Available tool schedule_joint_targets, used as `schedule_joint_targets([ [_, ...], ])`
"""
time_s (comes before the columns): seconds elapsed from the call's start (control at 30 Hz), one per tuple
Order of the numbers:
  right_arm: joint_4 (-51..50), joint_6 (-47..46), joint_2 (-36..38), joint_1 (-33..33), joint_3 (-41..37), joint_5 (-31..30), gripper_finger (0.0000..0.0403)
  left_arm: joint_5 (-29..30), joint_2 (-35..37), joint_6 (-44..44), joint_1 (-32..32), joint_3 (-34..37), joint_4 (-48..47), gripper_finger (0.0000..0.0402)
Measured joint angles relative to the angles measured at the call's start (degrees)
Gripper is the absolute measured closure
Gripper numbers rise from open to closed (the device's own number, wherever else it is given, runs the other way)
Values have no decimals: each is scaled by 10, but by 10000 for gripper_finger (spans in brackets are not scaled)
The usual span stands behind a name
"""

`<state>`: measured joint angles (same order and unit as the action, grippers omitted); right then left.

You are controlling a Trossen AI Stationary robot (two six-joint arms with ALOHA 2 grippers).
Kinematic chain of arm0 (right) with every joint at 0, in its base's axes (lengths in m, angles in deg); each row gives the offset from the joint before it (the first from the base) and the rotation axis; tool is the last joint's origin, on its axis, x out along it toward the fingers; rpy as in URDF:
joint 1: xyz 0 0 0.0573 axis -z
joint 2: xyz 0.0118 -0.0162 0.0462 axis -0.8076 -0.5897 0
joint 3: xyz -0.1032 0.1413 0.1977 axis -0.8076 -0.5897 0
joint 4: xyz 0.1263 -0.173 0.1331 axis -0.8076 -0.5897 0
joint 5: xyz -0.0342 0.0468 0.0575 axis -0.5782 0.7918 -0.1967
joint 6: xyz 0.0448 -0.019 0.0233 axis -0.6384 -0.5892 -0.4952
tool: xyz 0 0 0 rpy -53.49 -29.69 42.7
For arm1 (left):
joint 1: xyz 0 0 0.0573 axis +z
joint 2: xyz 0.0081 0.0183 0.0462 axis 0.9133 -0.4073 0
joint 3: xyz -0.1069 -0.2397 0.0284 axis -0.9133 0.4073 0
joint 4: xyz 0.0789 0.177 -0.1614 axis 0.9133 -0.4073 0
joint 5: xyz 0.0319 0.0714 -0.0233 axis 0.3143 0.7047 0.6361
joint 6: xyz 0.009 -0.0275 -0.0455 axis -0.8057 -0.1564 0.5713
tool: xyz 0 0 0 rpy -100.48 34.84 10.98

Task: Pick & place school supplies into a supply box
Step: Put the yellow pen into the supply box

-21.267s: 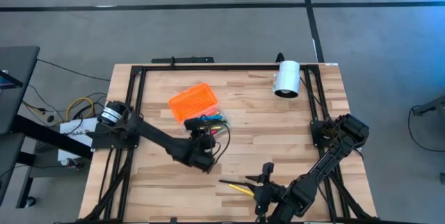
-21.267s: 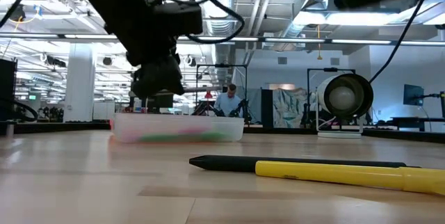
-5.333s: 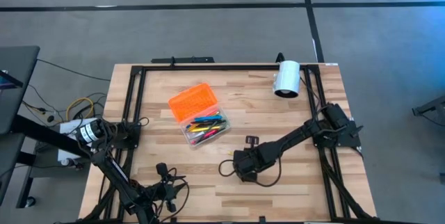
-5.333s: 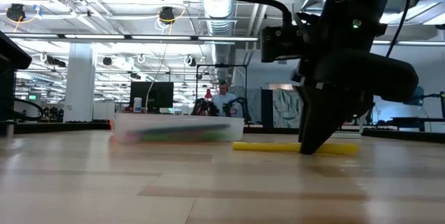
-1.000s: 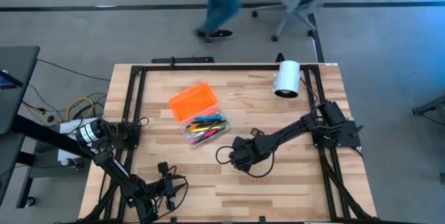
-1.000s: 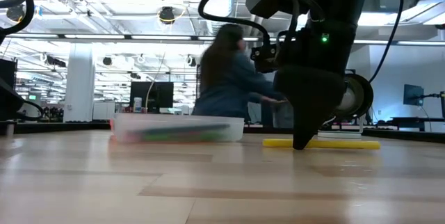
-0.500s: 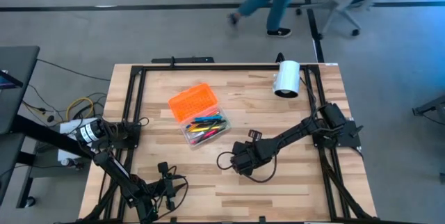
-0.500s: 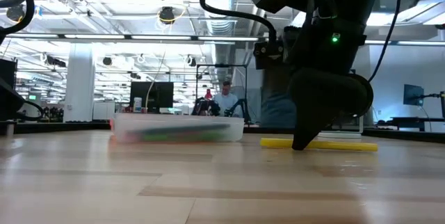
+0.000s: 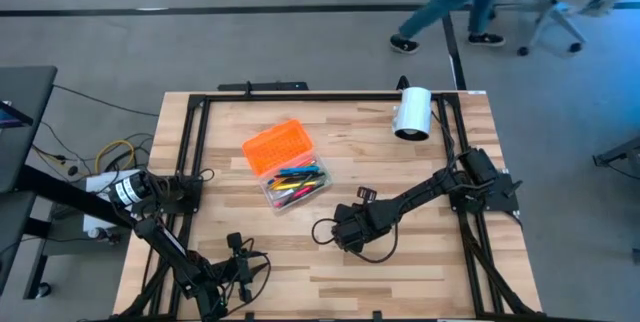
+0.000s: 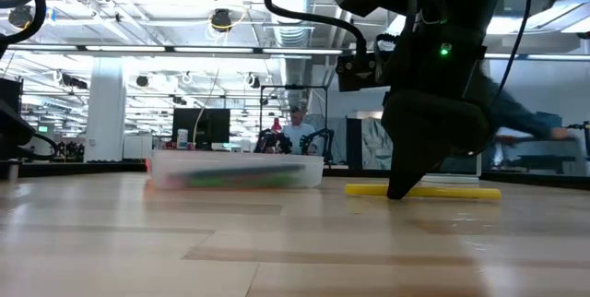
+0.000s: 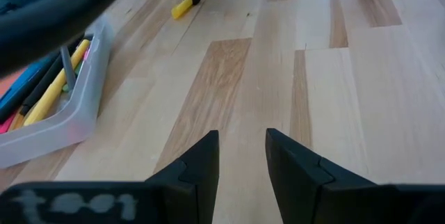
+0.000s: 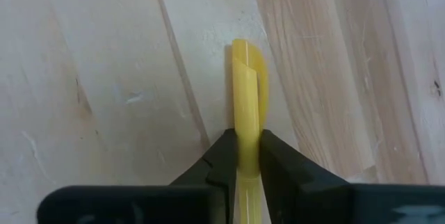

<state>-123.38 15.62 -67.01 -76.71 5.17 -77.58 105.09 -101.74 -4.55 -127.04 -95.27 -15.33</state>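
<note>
My right gripper [image 9: 345, 232] stands low over the middle of the table, shut on a yellow pen [image 10: 424, 190]. The supply box [image 9: 295, 184] lies to its far left: a clear base holding several coloured pens, with the orange ribbed lid [image 9: 277, 147] open beside it. The box also shows in the low view [image 10: 235, 170] and in the left wrist view [image 11: 49, 106]. My left gripper [image 9: 235, 262] waits near the table's near left corner, open and empty [image 11: 242, 154]. My right gripper pinches the yellow pen's shaft [image 12: 245, 123] between its two fingers, close to the middle [image 10: 398, 189]. The fingers point down from above and lie across the pen. The pen sits level, low at the table top; whether it rests on the wood I cannot tell.
A white cylinder [image 9: 411, 113] lies at the far right of the table. A black frame [image 9: 300, 96] runs along the table's edges. A person [image 9: 470, 7] moves on the floor beyond the far edge. Bare wood lies between my right gripper and the box.
My right gripper, now shut on the yellow pen, has shifted toward the table's far edge; the pen stays level. A person has walked past beyond the far edge, toward the right.
</note>
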Motion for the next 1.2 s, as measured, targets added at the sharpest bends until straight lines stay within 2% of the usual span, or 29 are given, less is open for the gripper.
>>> schedule_joint_targets([
  [0.8, 0, 0, 0, -1, 0, -14, 367, 1, 0, 0, 0, 0, 0, 292],
  [1.2, 5, 84, -3, -36, 31, -62, 370, 3, 0, 0, 0, 0, 0, 292],
])
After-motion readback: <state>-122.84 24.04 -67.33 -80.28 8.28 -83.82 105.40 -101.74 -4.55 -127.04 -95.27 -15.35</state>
